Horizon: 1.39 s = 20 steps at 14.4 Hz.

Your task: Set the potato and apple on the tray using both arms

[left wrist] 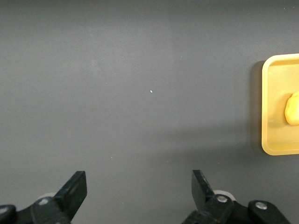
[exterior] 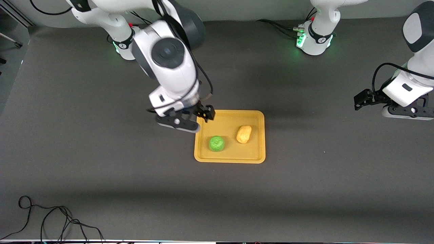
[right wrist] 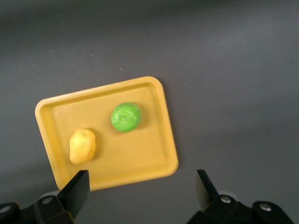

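**Tray loaded, both grippers empty**

Tray [exterior: 230, 158] position: on the dark table, roughly midway between the two arms' ends. It is a flat yellow-orange rectangle with rounded corners and a low raised rim.

Contents: the apple [exterior: 216, 143] and the potato [exterior: 244, 134] both lie inside the tray rim, resting on the tray floor. The apple sits toward the right arm's end of the tray and slightly nearer to the front camera. The potato sits toward the left arm's end. The two items are near each other but do not touch.

Right gripper [exterior: 205, 113]: it hangs over the tray corner at the right arm's end, on the edge toward the robot bases. Its fingers are spread wide and hold nothing. The right wrist view shows the whole tray with apple [right wrist: 126, 116] and potato [right wrist: 82, 146] below the parted fingertips [right wrist: 80, 185].

Left gripper [exterior: 362, 100]: it is over bare table, well apart from the tray, at the left arm's end. Its fingers [left wrist: 76, 186] are spread and empty. The left wrist view shows only one edge of the tray [left wrist: 271, 107] and part of the potato [left wrist: 293, 109].
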Tool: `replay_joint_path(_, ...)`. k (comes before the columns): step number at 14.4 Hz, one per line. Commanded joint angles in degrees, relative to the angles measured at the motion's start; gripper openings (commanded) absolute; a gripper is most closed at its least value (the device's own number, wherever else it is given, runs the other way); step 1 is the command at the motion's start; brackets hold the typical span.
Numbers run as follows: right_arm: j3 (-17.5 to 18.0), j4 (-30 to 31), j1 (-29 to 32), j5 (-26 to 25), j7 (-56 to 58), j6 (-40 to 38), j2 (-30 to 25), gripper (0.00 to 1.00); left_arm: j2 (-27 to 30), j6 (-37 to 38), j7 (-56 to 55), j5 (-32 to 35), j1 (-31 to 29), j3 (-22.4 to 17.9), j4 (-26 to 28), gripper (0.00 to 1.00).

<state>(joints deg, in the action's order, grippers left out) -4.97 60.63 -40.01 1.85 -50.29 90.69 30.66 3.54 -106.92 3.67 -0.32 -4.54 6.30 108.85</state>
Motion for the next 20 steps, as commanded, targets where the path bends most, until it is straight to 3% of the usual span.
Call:
replay_joint_path(1, -1.70, 4.66, 1.16, 0.43, 7.28, -6.55, -7.08, 1.00, 0.06, -0.23, 0.73, 0.76, 0.14, -0.06, -0.39, 1.00)
replay_joint_path(3, -5.04, 8.42, 2.12, 0.43, 15.18, -9.03, -12.52, 1.00, 0.06, -0.14, 0.64, 0.76, 0.23, -0.06, -0.39, 1.00)
replay_joint_path(4, -5.05, 12.89, 4.48, 0.52, 18.79, -8.43, -16.47, 1.00, 0.06, -0.14, 0.64, 0.76, 0.32, -0.06, -0.39, 1.00)
replay_joint_path(7, -4.09, 22.92, 14.75, 0.52, 29.51, -6.50, -25.89, 1.00, -0.03, -0.22, 0.64, 0.76, 0.23, -0.06, -0.31, 1.00)
replay_joint_path(9, -0.85, 26.19, 23.71, 0.52, 37.69, -5.35, -28.98, 1.00, 0.15, 0.30, 0.99, 0.76, 0.23, -0.06, -1.44, 1.00)
replay_joint_path(12, 1.71, 26.99, 33.56, 0.52, 45.00, -5.09, -29.52, 1.00, -1.08, 6.80, 2.92, 0.85, 0.49, 0.03, -6.36, 1.00)
replay_joint_path(14, 1.80, 27.96, 36.74, -0.44, 49.22, -3.42, -29.52, 1.00, -1.00, 8.38, 4.15, 0.85, 0.49, 0.21, -7.42, 1.00)
replay_joint_path(20, 0.04, 29.28, 37.11, -2.55, 53.02, -1.65, -29.95, 1.00, -0.91, 8.22, 6.88, 1.90, 0.32, 0.30, -7.25, 1.00)
